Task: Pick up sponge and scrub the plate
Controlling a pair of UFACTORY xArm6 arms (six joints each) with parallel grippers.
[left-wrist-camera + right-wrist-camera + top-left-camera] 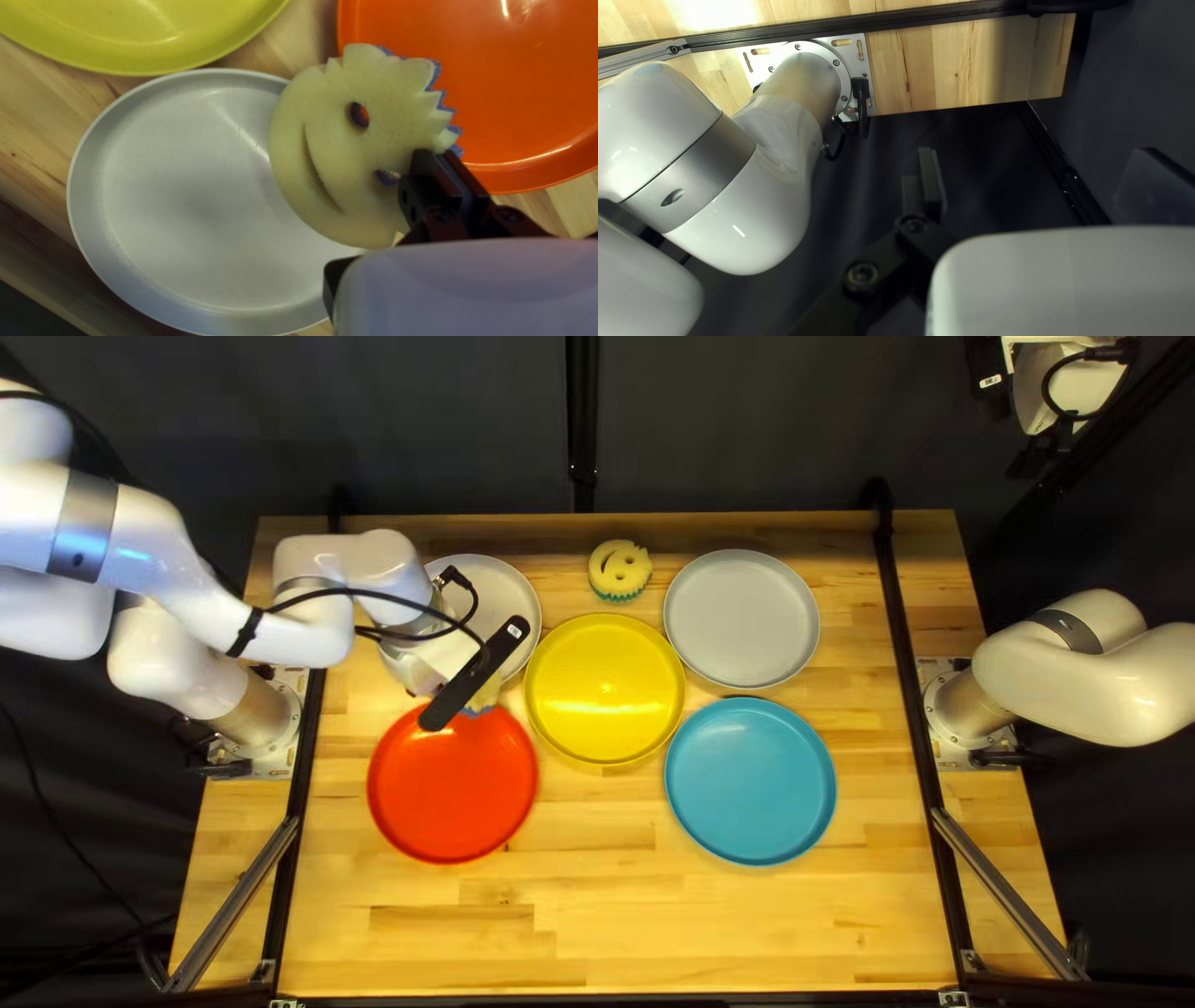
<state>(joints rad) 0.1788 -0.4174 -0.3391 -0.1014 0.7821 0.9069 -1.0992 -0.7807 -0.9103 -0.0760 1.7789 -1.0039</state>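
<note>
A light wooden table (598,933) carries five round plates. Toward its far edge are a white plate (508,589) and a gray plate (741,620), with a yellow-and-green smiling sponge (619,570) between; nearer are yellow (604,688), red (452,787) and blue plates (751,782).

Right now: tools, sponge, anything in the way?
Left tool shut on sponge, at edge of white plate; contact unclear. Right tool open, empty. Red plate close by; nothing seen blocking.
</note>
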